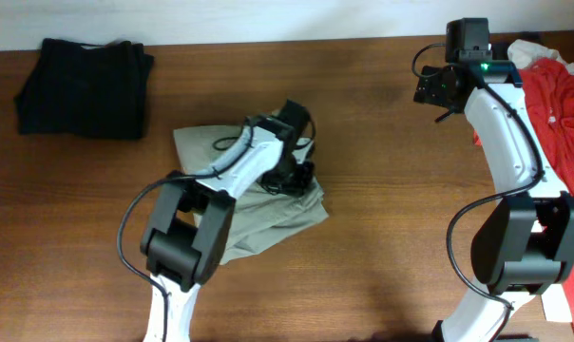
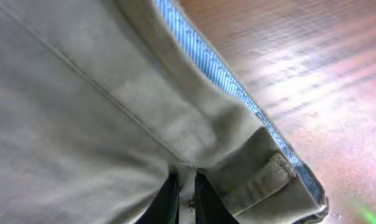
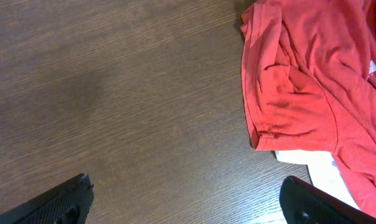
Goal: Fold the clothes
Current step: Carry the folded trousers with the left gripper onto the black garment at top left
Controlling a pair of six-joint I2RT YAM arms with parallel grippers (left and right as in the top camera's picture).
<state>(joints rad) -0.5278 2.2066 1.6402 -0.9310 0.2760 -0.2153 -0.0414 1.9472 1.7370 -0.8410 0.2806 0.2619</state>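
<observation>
The khaki trousers [image 1: 268,214] lie crumpled in the middle of the table. My left gripper [image 1: 292,176] is shut on a fold of the trousers [image 2: 113,112] near the waistband, whose blue-striped lining shows in the left wrist view. My right gripper [image 3: 188,202] is open and empty above bare wood, beside the red garment [image 3: 312,81] at the far right [image 1: 558,104]. A white garment [image 3: 315,168] lies under the red one. A folded black garment [image 1: 83,85] sits at the back left.
The wooden table [image 1: 382,237] runs to a pale wall at the back. A white object [image 1: 567,304] lies at the front right corner.
</observation>
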